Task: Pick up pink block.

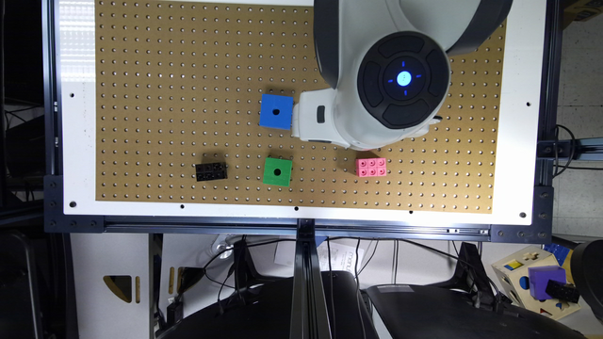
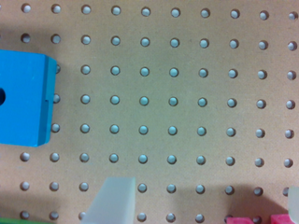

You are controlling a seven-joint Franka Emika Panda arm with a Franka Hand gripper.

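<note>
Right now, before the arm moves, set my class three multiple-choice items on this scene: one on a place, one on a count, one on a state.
1. In the exterior view, where does the pink block lie relative to the green cube?
A. To its left
B. To its right
C. Stacked on top of it

2. How many round studs show on top of the pink block?
A. Four
B. Six
C. Eight

3. What state is the gripper in?
A. Open, holding nothing
B. Shut on the pink block
C. Shut on the green cube

Answers:
1. B: the pink block lies to the exterior view's right of the green cube, apart from it on the pegboard.
2. B: two rows of three studs show.
3. A: the wrist view shows the fingertips spread wide, with bare pegboard between them.
</note>
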